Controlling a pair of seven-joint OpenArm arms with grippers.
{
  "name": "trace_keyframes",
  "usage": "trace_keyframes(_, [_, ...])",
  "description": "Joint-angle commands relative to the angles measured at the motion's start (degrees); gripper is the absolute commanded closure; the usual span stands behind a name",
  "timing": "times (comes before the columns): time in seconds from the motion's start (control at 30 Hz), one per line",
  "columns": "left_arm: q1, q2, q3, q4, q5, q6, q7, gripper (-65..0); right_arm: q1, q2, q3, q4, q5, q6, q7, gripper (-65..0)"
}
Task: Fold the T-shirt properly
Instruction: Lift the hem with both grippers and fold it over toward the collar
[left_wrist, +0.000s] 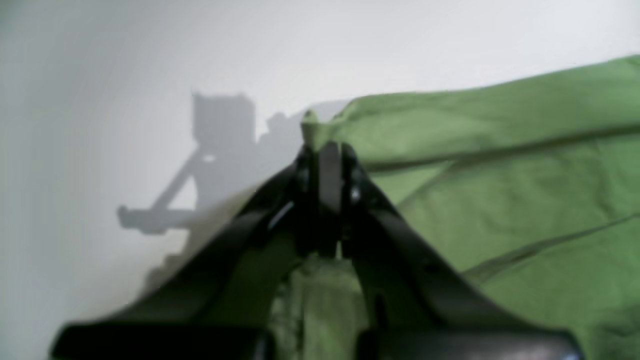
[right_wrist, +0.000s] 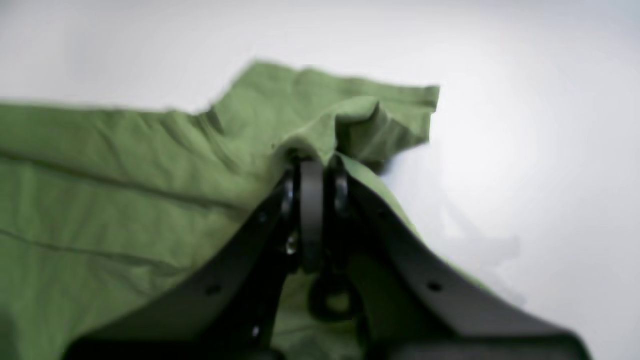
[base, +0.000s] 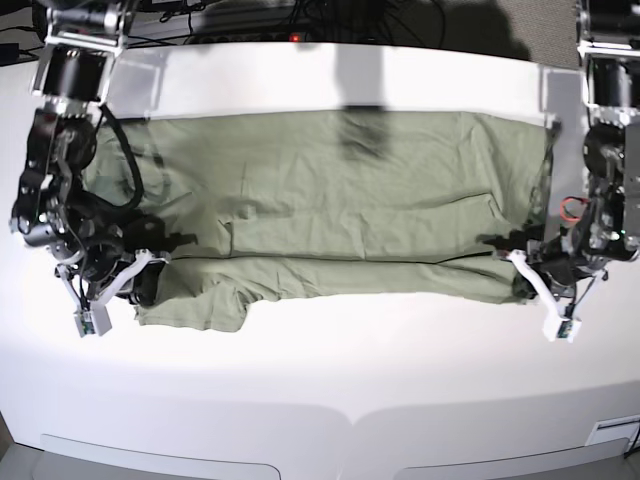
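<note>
T-shirt (base: 340, 200): lay spread sideways across the white table (base: 330, 360), long axis running left to right, olive green, lightly creased. Near long edge folded up and over toward the middle, leaving a doubled band along the near side with a seam line running its length. One short sleeve poking out at the near left, beyond the folded band. Far edge close to the table's far rim, under a dark shadow near the middle.

Right tool (right_wrist: 312, 160): at the scene's left end, down at the near left corner of the shirt. Black fingers pressed together, clamped on a bunched ridge of green cloth, as seen in the right wrist view; cloth puckered just past the tips, sleeve opening lying flat beyond it on the bare table.

Left tool (left_wrist: 327, 150): at the scene's right end, at the near right corner of the shirt. Fingers likewise together, pinching a small tuft of the cloth's edge that stood up just above the tips in the left wrist view. Rest of the shirt stretched away to the right of that view in long shallow folds. Arm's shadow cast on the table beside it.

Both wrist views blurred; finer detail of the cloth not readable.
</note>
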Motion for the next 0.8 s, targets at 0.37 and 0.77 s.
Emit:
trace_keyframes(0.37, [3.3, 0.0, -0.4, 11.2, 4.1, 1.8, 4.0, 0.0, -5.8, 0.8, 2.0, 9.2, 0.6, 0.3, -0.5, 0.0])
trace_keyframes(0.77, [8.5, 0.0, -2.4, 18.3, 5.2, 5.2, 4.5, 0.0, -6.1, 5.5, 2.5, 9.2, 0.6, 0.3, -1.9, 0.0])
